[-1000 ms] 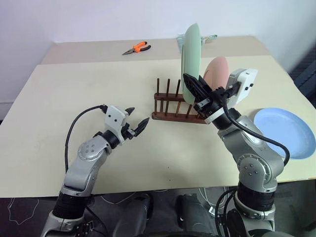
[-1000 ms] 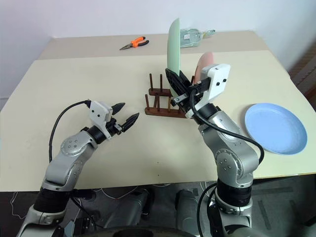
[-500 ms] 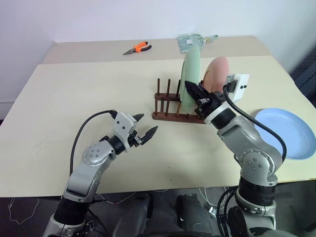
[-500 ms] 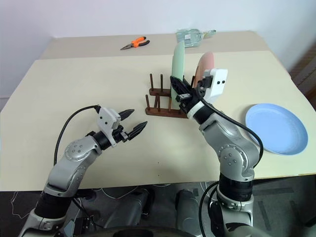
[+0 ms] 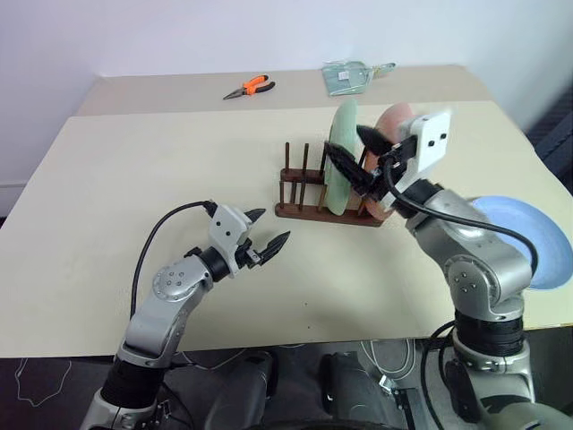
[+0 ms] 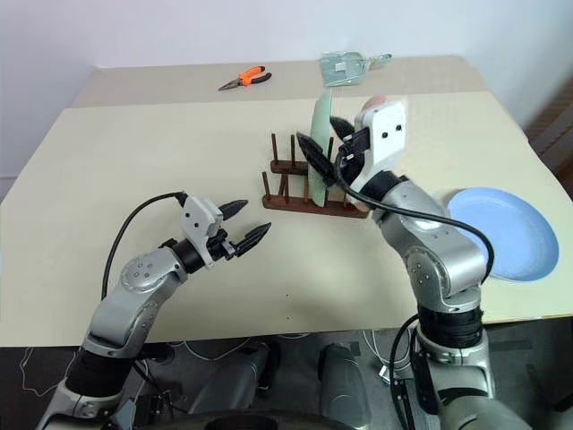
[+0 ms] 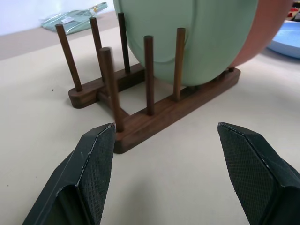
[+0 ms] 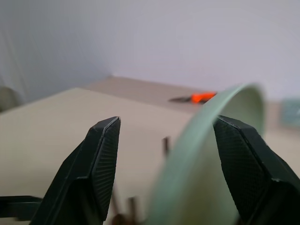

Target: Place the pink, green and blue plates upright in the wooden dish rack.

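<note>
Right gripper (image 5: 358, 154): jaws spread wide, raised at the top edge of the green plate (image 5: 343, 154), one finger on each side of its rim; whether a finger touches the rim cannot be told.
Left gripper (image 5: 265, 236): jaws spread, holding nothing, low over the table (image 5: 161, 170), pointing toward the near end of the wooden dish rack (image 5: 309, 208).
Table: broad, pale beige and matte, set against a plain white wall (image 5: 179, 36).
Far edge: orange-handled pliers (image 5: 248, 87) and a clear bag (image 5: 347, 75).
Wooden dish rack: dark brown rails with thin upright pegs, mid-table.
Green plate: pale mint, upright between the pegs.
Pink plate (image 5: 391, 125): salmon, upright just to the right of the green one.
Blue plate (image 6: 501, 233): light blue, flat on the table to the right, apart from the rack.
</note>
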`<control>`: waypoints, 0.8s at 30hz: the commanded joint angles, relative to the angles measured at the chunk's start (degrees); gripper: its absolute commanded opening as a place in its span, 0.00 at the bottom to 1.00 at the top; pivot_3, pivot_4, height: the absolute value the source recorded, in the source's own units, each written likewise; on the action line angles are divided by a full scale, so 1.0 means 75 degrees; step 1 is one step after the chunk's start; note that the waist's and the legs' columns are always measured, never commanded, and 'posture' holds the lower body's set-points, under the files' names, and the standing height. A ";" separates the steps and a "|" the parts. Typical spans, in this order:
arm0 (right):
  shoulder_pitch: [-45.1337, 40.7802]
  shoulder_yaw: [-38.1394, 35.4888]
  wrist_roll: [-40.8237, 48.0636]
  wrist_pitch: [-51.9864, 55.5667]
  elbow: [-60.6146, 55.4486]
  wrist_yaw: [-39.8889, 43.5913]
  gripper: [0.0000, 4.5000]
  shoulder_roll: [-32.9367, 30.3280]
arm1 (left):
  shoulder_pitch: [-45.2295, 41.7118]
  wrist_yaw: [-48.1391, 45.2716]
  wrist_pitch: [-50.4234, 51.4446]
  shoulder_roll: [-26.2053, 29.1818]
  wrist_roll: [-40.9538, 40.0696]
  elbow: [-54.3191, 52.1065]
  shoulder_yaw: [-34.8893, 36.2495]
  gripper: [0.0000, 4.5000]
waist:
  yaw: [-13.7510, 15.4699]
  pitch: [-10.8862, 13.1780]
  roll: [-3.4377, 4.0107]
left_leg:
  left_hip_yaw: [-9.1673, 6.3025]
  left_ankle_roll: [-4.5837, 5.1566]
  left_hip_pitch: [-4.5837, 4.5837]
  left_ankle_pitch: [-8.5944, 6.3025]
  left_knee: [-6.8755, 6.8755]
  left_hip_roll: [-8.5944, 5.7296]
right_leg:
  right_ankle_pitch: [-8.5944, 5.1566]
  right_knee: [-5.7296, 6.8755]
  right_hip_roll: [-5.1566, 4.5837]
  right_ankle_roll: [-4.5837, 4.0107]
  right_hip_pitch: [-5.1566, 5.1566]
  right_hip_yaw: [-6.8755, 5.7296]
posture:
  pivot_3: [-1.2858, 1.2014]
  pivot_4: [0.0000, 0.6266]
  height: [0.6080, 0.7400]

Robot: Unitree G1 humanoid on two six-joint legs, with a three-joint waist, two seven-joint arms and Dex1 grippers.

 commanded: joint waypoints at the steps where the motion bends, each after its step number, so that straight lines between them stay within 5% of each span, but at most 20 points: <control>1: -0.0484 -0.0436 -0.0280 -0.0665 -0.0391 0.0574 0.69 -0.0655 | -0.0098 -0.0046 -0.0082 -0.0013 -0.0003 -0.0207 0.0094 0.79 | 0.0009 0.0000 0.0000 | 0.0000 0.0001 0.0000 0.0000 0.0000 0.0000 | 0.0000 -0.0001 0.0000 0.0000 0.0000 0.0000 | 0.52 0.24 0.91; 3: -0.0594 -0.0969 -0.0456 -0.0928 -0.0071 0.0643 0.69 -0.1116 | -0.0127 -0.0061 -0.0102 -0.0006 -0.0010 -0.0148 0.0137 0.79 | 0.0027 0.0000 -0.0002 | 0.0000 0.0001 -0.0001 0.0000 0.0001 0.0000 | 0.0000 -0.0006 -0.0001 0.0001 0.0004 -0.0002 | 0.52 0.24 0.91; 8: -0.0204 -0.2598 -0.0410 -0.0941 0.0772 0.0651 1.00 -0.1945 | -0.0259 -0.0213 -0.0176 -0.0029 -0.0035 0.0068 0.0111 0.79 | 0.0057 0.0001 -0.0004 | -0.0001 0.0007 -0.0012 -0.0003 0.0012 -0.0003 | 0.0001 -0.0023 -0.0004 0.0002 0.0012 -0.0006 | 0.52 0.24 0.91; 14: 0.1798 -0.3680 -0.0618 -0.1077 0.1126 0.0917 1.00 -0.2167 | -0.0490 -0.0431 -0.0332 -0.0178 0.0009 0.0425 -0.0020 0.79 | 0.0034 0.0002 0.0002 | 0.0000 0.0032 -0.0012 0.0003 0.0005 -0.0001 | 0.0001 -0.0025 -0.0008 0.0003 0.0011 -0.0006 | 0.52 0.24 0.91; 18: 0.3772 -0.3131 -0.1505 -0.0850 0.0901 0.1094 1.00 -0.2438 | -0.0632 -0.0571 -0.0428 -0.0224 0.0037 0.0645 -0.0059 0.79 | 0.0027 -0.0006 0.0013 | 0.0002 0.0033 -0.0011 0.0003 0.0010 0.0000 | 0.0001 -0.0023 -0.0008 0.0003 0.0011 -0.0005 | 0.52 0.24 0.91; 24: 0.4830 -0.2172 -0.2374 0.0082 0.0854 0.0392 1.00 -0.2180 | -0.0786 -0.0744 -0.0551 -0.0229 0.0082 0.0883 -0.0074 0.79 | 0.0015 -0.0015 0.0040 | 0.0009 0.0023 -0.0008 -0.0003 0.0020 0.0004 | -0.0002 -0.0017 -0.0005 0.0000 0.0012 0.0002 | 0.52 0.24 0.91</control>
